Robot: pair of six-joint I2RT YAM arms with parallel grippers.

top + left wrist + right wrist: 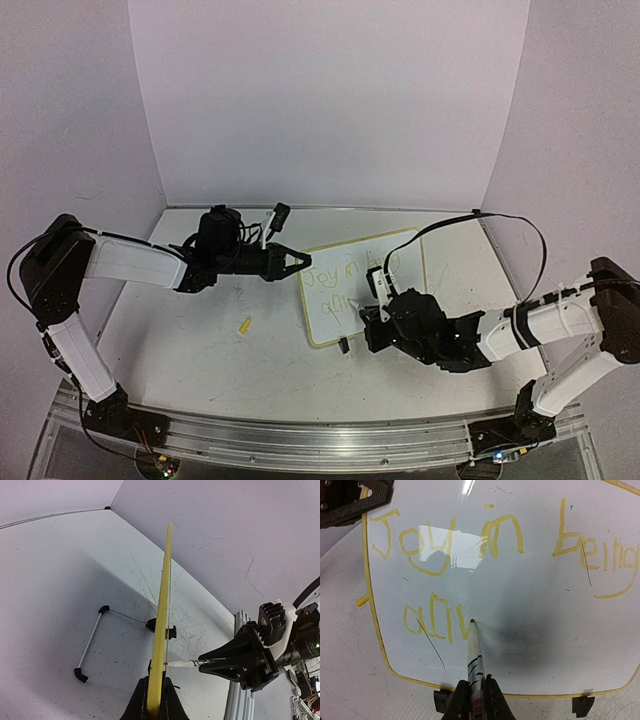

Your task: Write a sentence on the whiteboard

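The whiteboard [340, 312] stands tilted on the table right of centre. My left gripper [300, 262] is shut on its upper left rim. In the left wrist view the board shows edge-on as a yellow strip [162, 605] rising from between my shut left gripper [154, 696]. The sentence [490, 535] reads "Joy in being" on top, with "aliv" [432, 620] below in yellow. My right gripper [474, 700] is shut on a white pen [475, 652]. The pen tip touches the board at the end of the last letter. The same pen [182, 664] meets the board from the right.
A small yellow piece [244, 324] lies on the table left of the board. A wire stand with black ends [92, 645] lies behind the board. Black clip feet [582, 705] hold the board's lower rim. White walls enclose the table; an aluminium rail [300, 435] runs along the near edge.
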